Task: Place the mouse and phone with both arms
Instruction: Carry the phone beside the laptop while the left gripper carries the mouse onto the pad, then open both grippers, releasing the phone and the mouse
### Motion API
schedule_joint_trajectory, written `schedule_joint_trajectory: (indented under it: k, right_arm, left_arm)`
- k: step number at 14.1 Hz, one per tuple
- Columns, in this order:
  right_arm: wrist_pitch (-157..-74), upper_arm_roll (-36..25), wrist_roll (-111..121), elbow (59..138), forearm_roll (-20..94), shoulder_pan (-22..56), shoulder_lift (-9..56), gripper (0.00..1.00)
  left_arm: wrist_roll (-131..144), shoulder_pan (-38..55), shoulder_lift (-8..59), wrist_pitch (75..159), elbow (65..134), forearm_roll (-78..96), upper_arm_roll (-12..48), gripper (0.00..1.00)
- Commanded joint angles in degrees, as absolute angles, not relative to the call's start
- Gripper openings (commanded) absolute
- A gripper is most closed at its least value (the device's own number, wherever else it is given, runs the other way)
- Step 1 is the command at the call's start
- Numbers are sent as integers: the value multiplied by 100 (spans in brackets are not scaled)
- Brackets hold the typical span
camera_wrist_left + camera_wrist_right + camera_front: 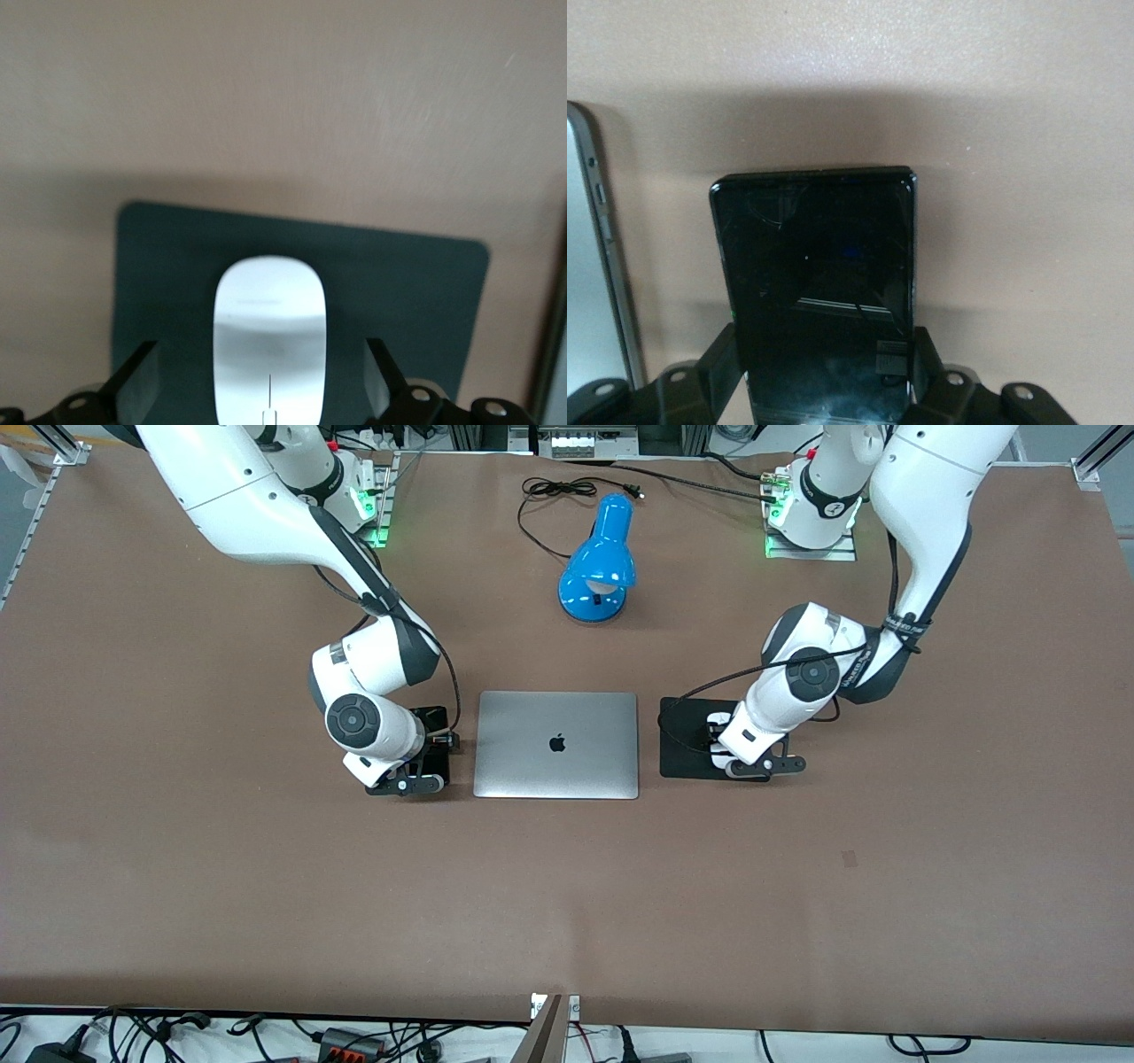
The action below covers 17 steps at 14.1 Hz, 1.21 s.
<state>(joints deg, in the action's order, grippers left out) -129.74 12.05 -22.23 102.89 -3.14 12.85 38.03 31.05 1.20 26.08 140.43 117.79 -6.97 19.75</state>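
The white mouse (270, 341) lies on the black mouse pad (399, 283). My left gripper (263, 381) is open around it, with a clear gap at each finger (140, 381). In the front view this gripper (740, 753) is low over the pad (682, 744) and hides most of the mouse. My right gripper (826, 354) is shut on the long sides of the black phone (815, 257). It holds the phone flat, at or just above the table. In the front view this gripper (416, 757) and the phone (434, 719) are beside the laptop, toward the right arm's end.
A closed silver laptop (556, 744) lies between the phone and the mouse pad; its edge shows in the right wrist view (589, 292). A blue desk lamp (598, 567) with a black cable (554, 491) stands farther from the front camera than the laptop.
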Motion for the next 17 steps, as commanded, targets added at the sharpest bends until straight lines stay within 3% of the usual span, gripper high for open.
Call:
schedule_joint_trajectory:
  k: [1,3,4,9,10,11,14,17]
  right_arm:
    - [-12955,1187,-2408,10195,-229,1327,3823,16]
    - [-12990,1187,-2434,10187,-228,1424,3823,16]
    - [-12999,1187,-2495,10187,-220,1450,3823,16]
    - [-12999,1187,-2566,10187,-229,1520,3823,19]
    - [-12999,1187,-2636,10187,-220,1538,3823,55]
    - [-12999,1187,-2811,10187,-228,1538,3823,100]
    - [-12860,1178,-2804,9951,-229,1521,3727,100]
    - [-11790,1160,-2769,9170,-255,1485,3604,100]
  left_arm:
    - [3121,62,2241,12393,10965,-870,1951,100]
    - [2797,18,2302,10634,9805,-1245,1969,100]
    - [2717,35,2303,10156,9443,-1466,1969,100]
    - [1050,-569,2110,9055,8581,-1609,1977,100]
    - [759,-737,2109,8792,8369,-1565,1986,100]
    - [591,-904,2101,8502,8202,-1564,2030,100]
    - [344,-1317,1908,8026,7893,-891,2030,100]
    - [167,-1643,1662,8007,7945,-81,1882,100]
